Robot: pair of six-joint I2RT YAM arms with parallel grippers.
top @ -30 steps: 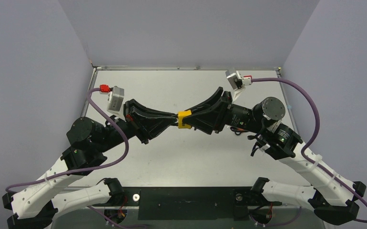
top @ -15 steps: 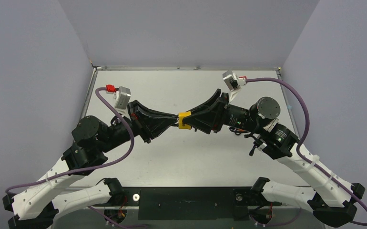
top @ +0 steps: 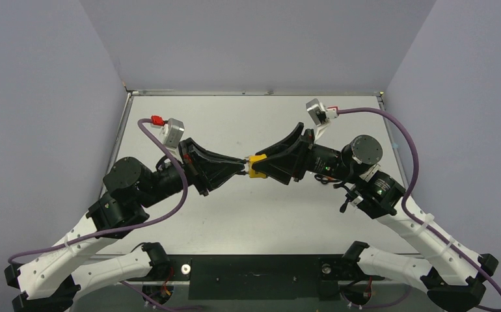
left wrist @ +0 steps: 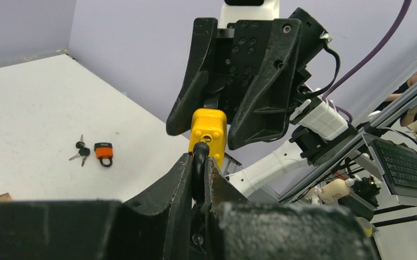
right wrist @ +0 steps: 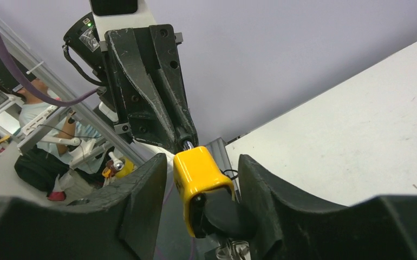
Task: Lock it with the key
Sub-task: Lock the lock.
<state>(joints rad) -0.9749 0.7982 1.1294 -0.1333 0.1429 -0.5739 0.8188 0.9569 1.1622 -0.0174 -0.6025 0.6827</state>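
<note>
1. Since a second ago, both arms have shifted a little to the right and the right pincer [right wrist: 202, 161] has spread wider.
2. Now its fingers stand apart on both sides of the yellow lock [left wrist: 209, 127]. The right wrist view shows a thin gap on each side, so it is pinching nothing.
3. Left pincer [top: 239, 168] is pressed together on the black shackle [left wrist: 199, 157] and carries the lock in the air, with the body just beyond its tips.
4. Key [right wrist: 221, 218] sits in the end of the lock that faces the right pincer, deep between its fingers. Its ring hangs just below.
5. Done, as I judge: the lock is lifted, the key is inserted, but the shackle is not seated in the body.
6. I cannot tell whether the key was turned.
7. Left to do, probably: close the lock, and maybe grip the key again.
8. On the table [left wrist: 27, 97], far to the side of the left pincer, lie an orange lock [left wrist: 104, 152] and other keys [left wrist: 80, 150], untouched.
</note>
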